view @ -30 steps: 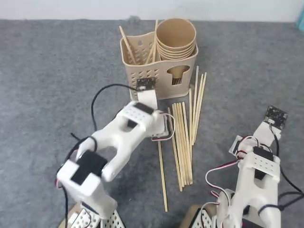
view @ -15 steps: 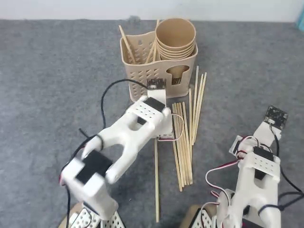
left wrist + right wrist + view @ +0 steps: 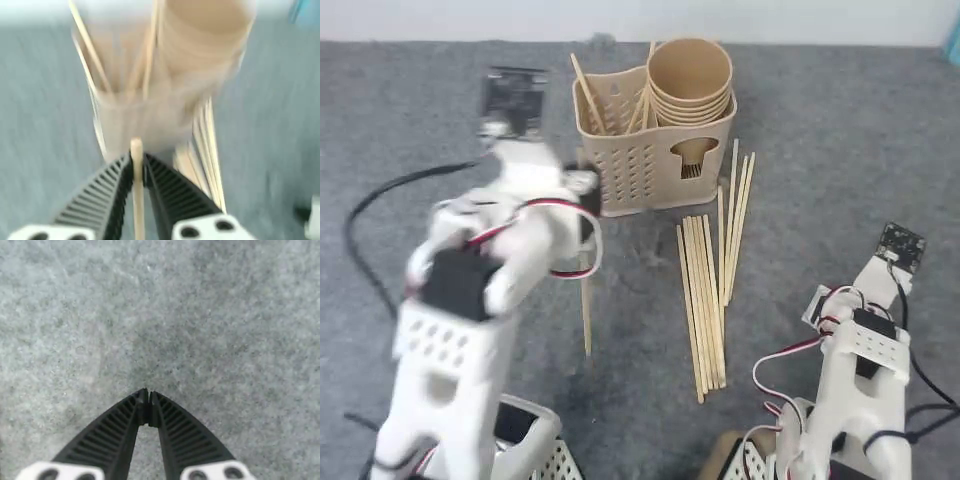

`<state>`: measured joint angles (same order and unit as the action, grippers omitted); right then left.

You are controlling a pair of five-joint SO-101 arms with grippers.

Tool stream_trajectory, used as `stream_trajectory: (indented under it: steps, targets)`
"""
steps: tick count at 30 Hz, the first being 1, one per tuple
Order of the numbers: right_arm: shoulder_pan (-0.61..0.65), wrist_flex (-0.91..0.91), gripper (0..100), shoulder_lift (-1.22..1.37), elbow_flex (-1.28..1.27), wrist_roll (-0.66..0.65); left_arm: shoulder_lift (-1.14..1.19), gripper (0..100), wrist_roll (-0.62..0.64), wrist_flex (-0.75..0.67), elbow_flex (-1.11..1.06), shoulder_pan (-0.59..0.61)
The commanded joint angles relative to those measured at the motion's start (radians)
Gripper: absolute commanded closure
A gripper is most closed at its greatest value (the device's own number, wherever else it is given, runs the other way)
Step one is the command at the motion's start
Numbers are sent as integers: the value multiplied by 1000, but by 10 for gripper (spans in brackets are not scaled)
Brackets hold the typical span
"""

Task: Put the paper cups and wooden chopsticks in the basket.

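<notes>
A tan perforated basket (image 3: 645, 165) stands at the table's back, holding a stack of paper cups (image 3: 690, 75) and a few chopsticks (image 3: 588, 95). Several wooden chopsticks (image 3: 712, 280) lie on the grey cloth in front of it. My left gripper (image 3: 137, 162) is shut on a single chopstick (image 3: 585, 310), held clear of the pile to the left of the basket's front corner. In the left wrist view the basket (image 3: 150, 120) and cups (image 3: 202, 45) are straight ahead. My right gripper (image 3: 148, 395) hangs shut and empty over bare cloth at the front right.
The right arm's white body (image 3: 860, 370) stands at the front right edge. The left arm (image 3: 480, 290) with its cable fills the left middle. Grey cloth (image 3: 840, 130) lies open to the right of the basket.
The left arm has swung left and up, carrying one chopstick away from the pile toward the basket's left side. The right arm has kept still.
</notes>
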<state>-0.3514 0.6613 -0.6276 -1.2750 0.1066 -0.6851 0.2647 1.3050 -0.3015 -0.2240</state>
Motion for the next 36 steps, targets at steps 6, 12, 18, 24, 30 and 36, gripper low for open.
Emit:
stream_trajectory:
  steps: [6, 12, 18, 24, 30, 36]
  targets:
    - [-13, -18, 991, -31, 5, -14, -64, 990, -12, -539, 145, 141]
    - [-13, -21, 991, -30, 5, -14, -63, 990, -18, -985, 93, 149]
    - [-13, -24, 991, -30, 5, -14, 68, 990, -18, -1254, 76, 144]
    - [-13, -25, 991, -30, 5, -14, 256, 990, -18, -1158, 150, 153]
    - [-12, -25, 991, -30, 5, -14, 327, 990, -18, -945, 143, 144]
    - [-12, -27, 991, -30, 5, -14, 446, 989, -20, -907, 62, 150]
